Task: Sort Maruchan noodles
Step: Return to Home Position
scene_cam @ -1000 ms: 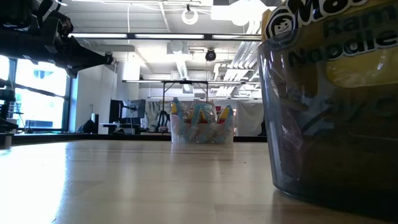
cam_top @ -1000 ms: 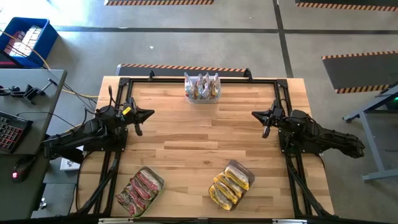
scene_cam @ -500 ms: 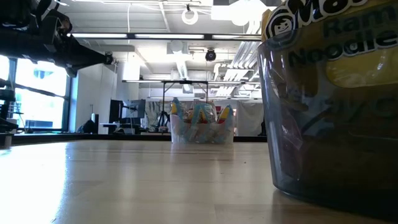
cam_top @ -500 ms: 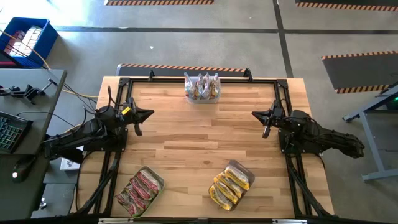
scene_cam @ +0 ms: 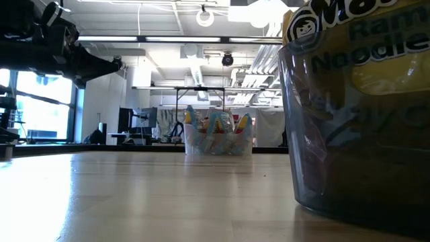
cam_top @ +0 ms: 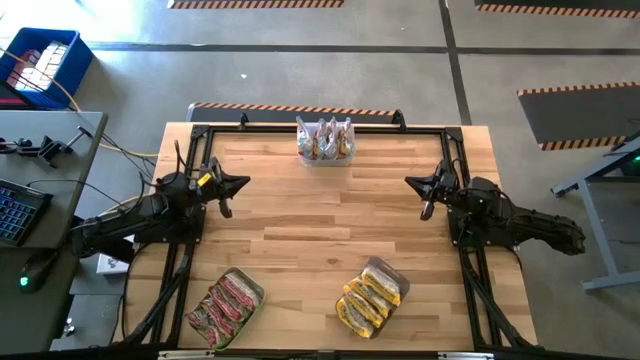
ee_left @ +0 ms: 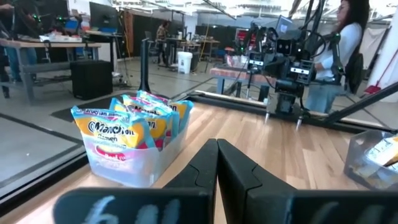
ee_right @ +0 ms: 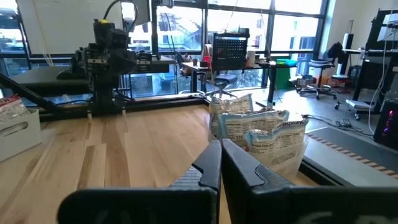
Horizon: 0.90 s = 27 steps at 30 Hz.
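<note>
Three tubs stand on the wooden table (cam_top: pixel 330 225), and all the noodle packs are inside them. The clear tub (cam_top: pixel 325 157) is at the middle of the far edge. It holds the light blue packs (cam_top: pixel 325 138), which stand upright side by side. At the near edge, on the left arm's side, the second tub (cam_top: pixel 253 287) holds the pink-red packs (cam_top: pixel 225 305). Also near this edge, but more to the right arm's side, the grey tub (cam_top: pixel 389 270) holds the yellow packs (cam_top: pixel 365 298). The low view sees this tub from very close, and one printed pack rises above its rim.

The left gripper (ee_left: pixel 217 163) hangs over the left side of the table. Its two fingers are pressed together and there is nothing between them. The right gripper (ee_right: pixel 221 163) hangs over the right side in the same way, with its fingers together and holding nothing. The two grippers face each other across the table.

All the packs are well apart from both grippers. The clear tub lies between them but closer to the far edge. The other two tubs lie toward the near edge.
</note>
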Tool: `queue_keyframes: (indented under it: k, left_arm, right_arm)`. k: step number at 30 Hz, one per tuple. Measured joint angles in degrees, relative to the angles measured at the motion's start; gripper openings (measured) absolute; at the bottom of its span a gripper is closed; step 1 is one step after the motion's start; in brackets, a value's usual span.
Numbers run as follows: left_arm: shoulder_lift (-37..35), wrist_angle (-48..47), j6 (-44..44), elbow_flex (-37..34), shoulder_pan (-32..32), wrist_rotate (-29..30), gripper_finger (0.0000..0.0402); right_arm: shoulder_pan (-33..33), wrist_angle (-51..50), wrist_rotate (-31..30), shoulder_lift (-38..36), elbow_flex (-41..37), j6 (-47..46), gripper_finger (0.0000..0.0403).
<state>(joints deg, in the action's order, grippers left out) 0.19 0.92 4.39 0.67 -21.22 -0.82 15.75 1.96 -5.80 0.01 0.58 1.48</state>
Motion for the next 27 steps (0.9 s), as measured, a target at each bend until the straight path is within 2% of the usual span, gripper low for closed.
queue_keyframes:
  k: [7, 15, 27]
  left_arm:
    - [0.0, 0.2, 0.0, 0.0, -0.7, -0.1, 0.0001]
    - [0.0, 0.2, 0.0, 0.0, -5.4, 0.0, 0.0001]
    - [0.2, 0.2, -0.1, 0.0, -5.6, 0.0, 0.0001]
  right_arm:
    - [0.0, 0.0, 0.0, 0.0, 0.0, 0.0, 0.0]
    - [0.0, 0.0, 0.0, 0.1, 0.0, 0.0, 0.0]
    - [0.0, 0.0, 0.0, 0.4, -0.1, 0.0, 0.0]
